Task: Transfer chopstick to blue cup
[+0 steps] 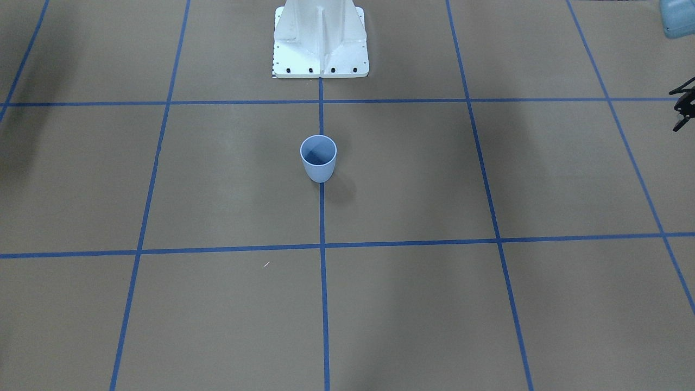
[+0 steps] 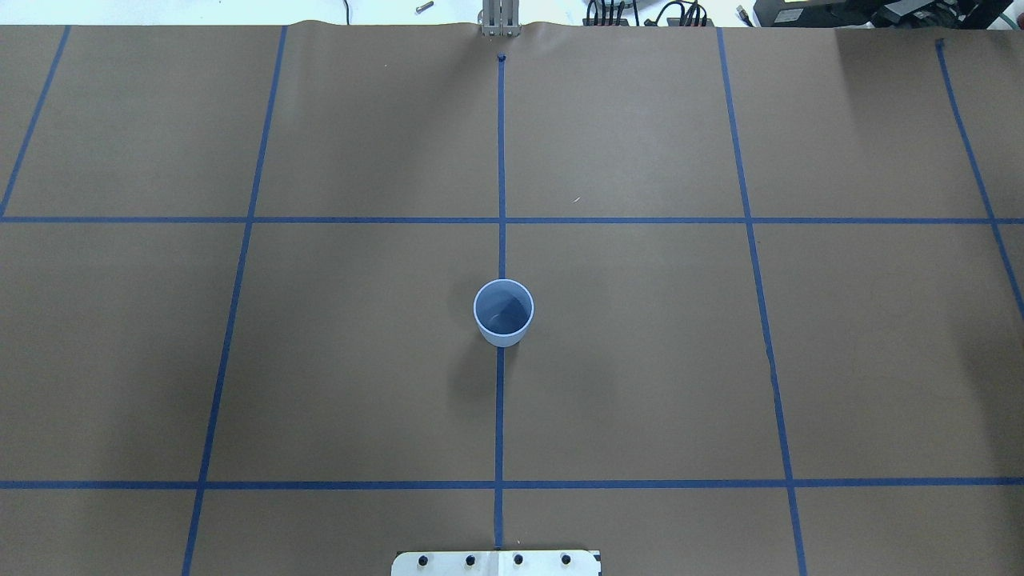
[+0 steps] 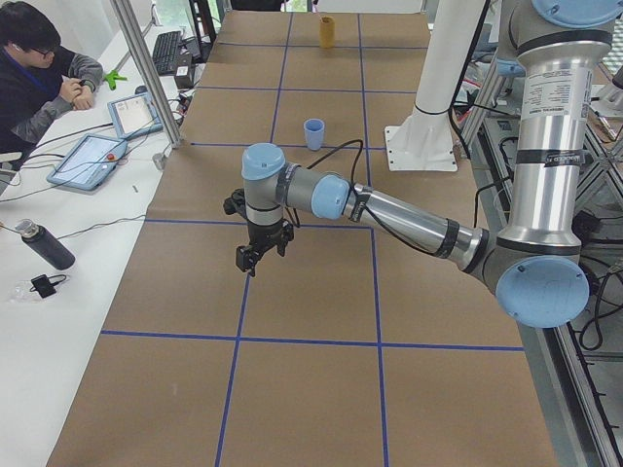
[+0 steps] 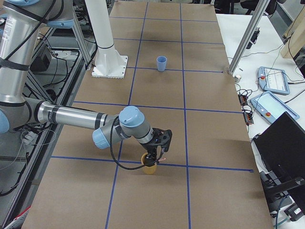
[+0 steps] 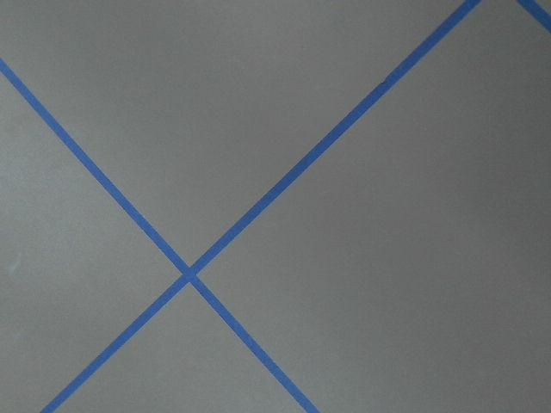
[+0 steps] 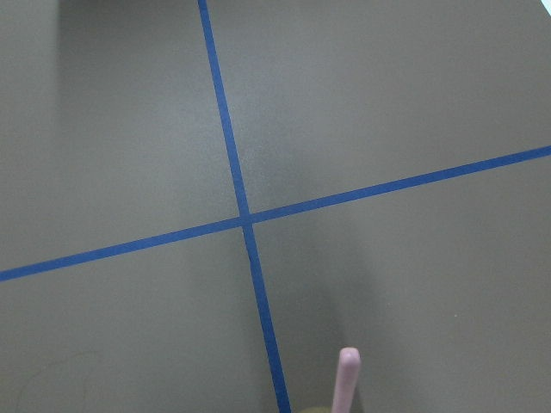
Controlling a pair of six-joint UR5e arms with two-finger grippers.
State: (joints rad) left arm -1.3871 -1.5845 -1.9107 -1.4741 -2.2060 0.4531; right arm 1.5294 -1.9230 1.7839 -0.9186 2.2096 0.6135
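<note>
The pale blue cup [image 1: 318, 157] stands upright and empty at the table's middle, on the centre tape line; it also shows in the overhead view [image 2: 503, 312]. A pale pink chopstick [image 6: 347, 379] shows only by its tip at the bottom of the right wrist view, rising out of a yellow cup [image 4: 149, 164]. My right gripper [image 4: 159, 151] hangs right over that yellow cup, far from the blue cup; it is open. My left gripper [image 1: 681, 111] hovers empty over bare table at the other end, fingers apart.
The white post on a bolted foot plate stands behind the blue cup. An operator [image 3: 44, 73] sits at a side bench with tablets [image 3: 92, 156]. Blue tape lines grid the brown table cover [image 2: 640, 360].
</note>
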